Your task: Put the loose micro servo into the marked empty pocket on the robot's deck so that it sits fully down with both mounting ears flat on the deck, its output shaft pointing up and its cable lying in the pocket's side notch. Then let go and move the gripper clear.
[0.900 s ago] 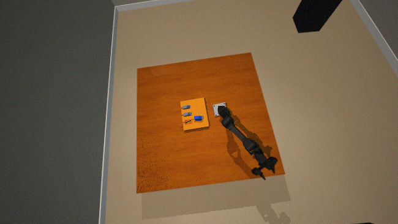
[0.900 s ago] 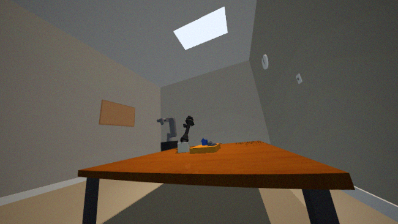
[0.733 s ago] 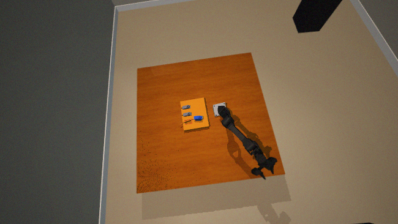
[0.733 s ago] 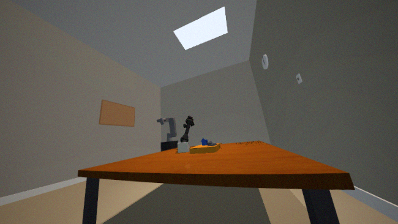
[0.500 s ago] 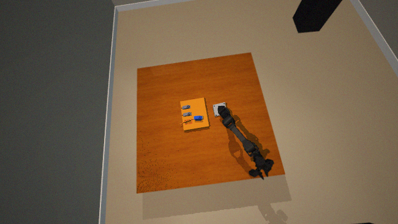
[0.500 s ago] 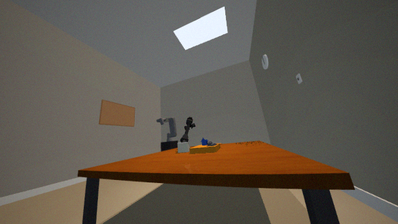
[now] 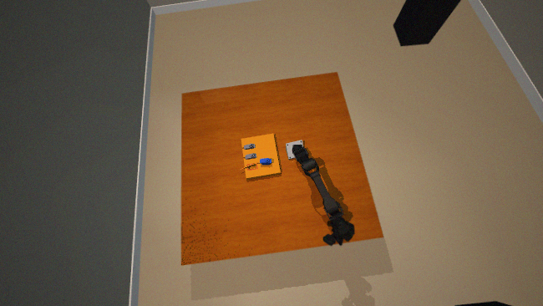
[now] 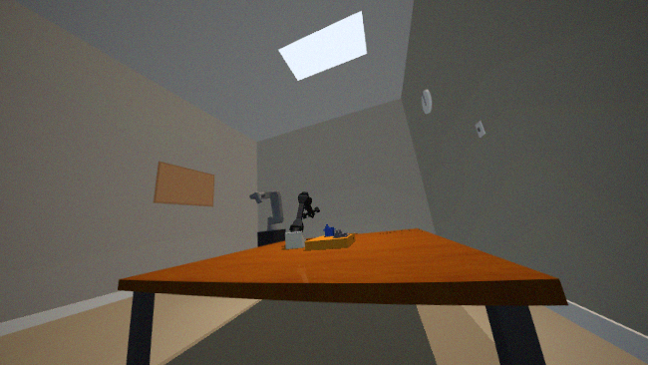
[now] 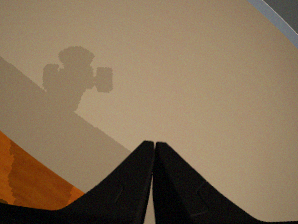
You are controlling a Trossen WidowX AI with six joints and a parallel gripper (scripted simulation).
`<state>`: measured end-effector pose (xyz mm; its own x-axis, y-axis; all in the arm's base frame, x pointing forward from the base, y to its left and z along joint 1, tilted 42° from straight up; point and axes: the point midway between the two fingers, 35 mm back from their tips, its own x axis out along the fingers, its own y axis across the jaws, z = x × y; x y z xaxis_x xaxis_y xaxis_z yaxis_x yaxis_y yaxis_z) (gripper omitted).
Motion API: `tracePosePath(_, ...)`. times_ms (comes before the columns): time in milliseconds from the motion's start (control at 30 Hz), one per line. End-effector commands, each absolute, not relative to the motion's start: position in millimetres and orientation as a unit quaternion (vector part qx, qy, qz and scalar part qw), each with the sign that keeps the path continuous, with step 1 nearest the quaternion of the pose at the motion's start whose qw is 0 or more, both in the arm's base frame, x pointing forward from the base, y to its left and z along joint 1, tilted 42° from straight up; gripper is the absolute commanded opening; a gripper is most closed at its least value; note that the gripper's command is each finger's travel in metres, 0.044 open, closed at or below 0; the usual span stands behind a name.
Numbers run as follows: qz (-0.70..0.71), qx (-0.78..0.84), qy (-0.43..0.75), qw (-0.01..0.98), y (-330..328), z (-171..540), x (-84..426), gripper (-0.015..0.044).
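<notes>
Blue micro servo [image 7: 266, 161] [image 8: 329, 231] on orange deck [image 7: 265, 144] [image 8: 329, 243], pincer [image 7: 334, 242] [image 8: 318, 210] [image 9: 153, 151] pressed together, holding nothing.

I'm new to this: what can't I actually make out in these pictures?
- Blue servo's mounting ears: too small in the top and exterior views.
- Marked pocket's depth and side notch: too small in the top view.
- White block's top: partly hidden by the arm's base in the top view.
- Clock's time: too small and slanted in the exterior view.
- Servos up close: outside the wrist view's edge.
</notes>
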<state>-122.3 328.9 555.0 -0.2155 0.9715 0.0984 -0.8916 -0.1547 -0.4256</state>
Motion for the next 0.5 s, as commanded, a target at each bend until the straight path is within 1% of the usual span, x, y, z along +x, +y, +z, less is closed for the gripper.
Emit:
tracePosePath(0,0.741,-0.133,-0.181,0.633,348,534,-102,0.0)
tracePosePath(467,0.701,-0.227,-0.073,0.672,395,453,-15,0.0)
